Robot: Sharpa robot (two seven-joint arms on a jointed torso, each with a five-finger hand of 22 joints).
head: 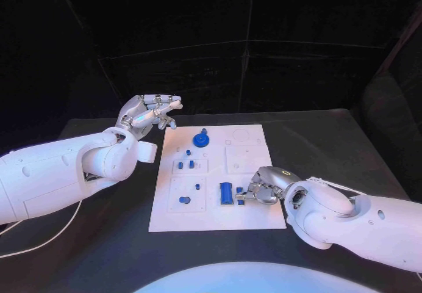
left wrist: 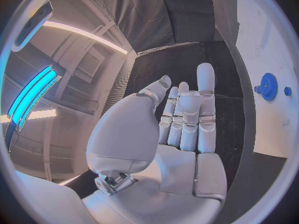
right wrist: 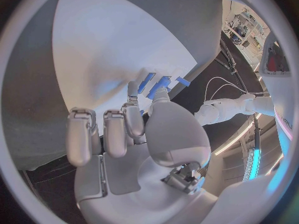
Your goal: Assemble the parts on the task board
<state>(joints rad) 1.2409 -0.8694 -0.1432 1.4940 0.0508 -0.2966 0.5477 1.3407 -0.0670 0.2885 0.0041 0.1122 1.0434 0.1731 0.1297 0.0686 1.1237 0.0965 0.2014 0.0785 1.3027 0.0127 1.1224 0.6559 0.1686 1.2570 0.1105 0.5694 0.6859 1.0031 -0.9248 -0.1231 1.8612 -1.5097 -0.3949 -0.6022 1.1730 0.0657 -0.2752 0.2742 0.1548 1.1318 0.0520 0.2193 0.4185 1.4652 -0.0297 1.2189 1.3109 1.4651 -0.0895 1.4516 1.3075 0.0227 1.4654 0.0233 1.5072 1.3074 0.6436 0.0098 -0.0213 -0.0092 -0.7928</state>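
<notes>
Right hand (head: 260,186) pinched a blue part (head: 240,199) at the task board (head: 220,213)'s right edge; left hand (head: 149,112) hovered off its far-left corner, fingers released.

Overall light: dim, dark surround.
Brightest surface: task board (head: 211,183), lit from above, beside my right hand (head: 264,186).
Glare: cyan strip lamp (left wrist: 31,97) behind my left hand (left wrist: 177,129).
Distortion: wrist views bend at rims.
</notes>
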